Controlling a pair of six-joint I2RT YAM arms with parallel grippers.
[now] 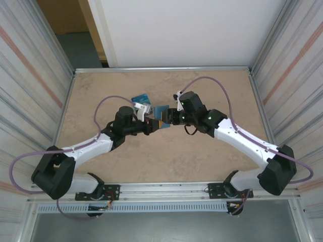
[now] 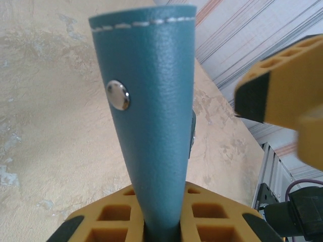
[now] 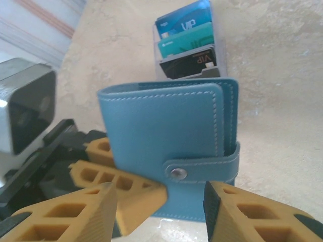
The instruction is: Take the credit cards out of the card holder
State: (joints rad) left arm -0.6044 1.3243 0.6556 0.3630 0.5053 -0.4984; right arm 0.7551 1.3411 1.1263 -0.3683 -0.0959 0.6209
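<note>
I've got the left claw (image 2: 161, 222) clamped on the wallet (image 3: 166, 136), its yellow fingers (image 3: 123, 184) pinching one edge so the wallet stands off the desk (image 1: 202, 156) near the middle, between the two arms. On the left wrist camera I see the wallet edge-on, rising straight out of that grip, with white stitching along its far end.

The wallet is folded shut. Its strap (image 3: 222, 164) wraps round the open side and is fastened by a metal snap (image 3: 177, 173).

The right claw (image 3: 160, 214) is spread open facing the wallet. One finger is to either side of the wallet's lower edge, just under the strap. I can't tell whether either finger touches the leather.

The cards (image 3: 185, 40) lie on the desk just beyond the wallet, outside it. They overlap in three steps: a blue one farthest, a teal one in the middle and a dark one nearest. They sit in what looks like a clear sleeve. From the overhead camera they are a little left of centre, near the left claw.
</note>
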